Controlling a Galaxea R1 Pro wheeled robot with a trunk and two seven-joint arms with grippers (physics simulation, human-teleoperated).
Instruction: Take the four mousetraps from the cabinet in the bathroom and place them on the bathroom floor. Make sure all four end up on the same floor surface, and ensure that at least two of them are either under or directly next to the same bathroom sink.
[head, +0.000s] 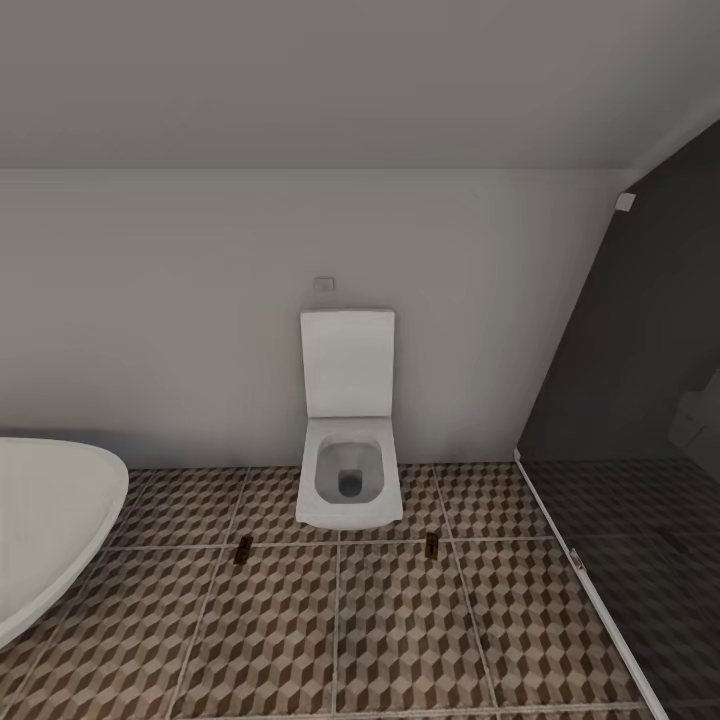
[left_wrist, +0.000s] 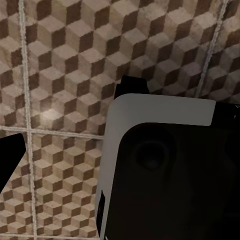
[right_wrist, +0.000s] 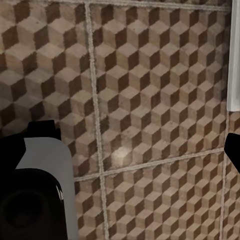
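From the head camera, a white square toilet (head: 349, 440) stands against the far wall with its lid up. On the patterned bathroom floor (head: 300, 640), two small dark mousetraps lie just in front of it: one (head: 243, 548) off its left corner, the other (head: 432, 544) off its right corner, well apart from each other and both close to a grout line. The rounded bathtub (head: 45, 530) sits at the near left, and the dark shower area (head: 640, 500) runs along the right. The sink and the cabinet are out of this picture.

The left wrist camera looks down on floor tiles, with a grey and black part of the robot's own body (left_wrist: 165, 170) in front. One dark finger (left_wrist: 10, 160) of the left claw shows at the edge; I cannot tell whether the claw is wide or narrow.

The right wrist camera also looks at bare tiles. The right claw (right_wrist: 135, 145) appears spread wide, with dark tips at either edge and nothing between them.

As I judge it, two traps are down on the floor but lie by the toilet, so the sink condition may be unmet, and two traps are unaccounted for here.
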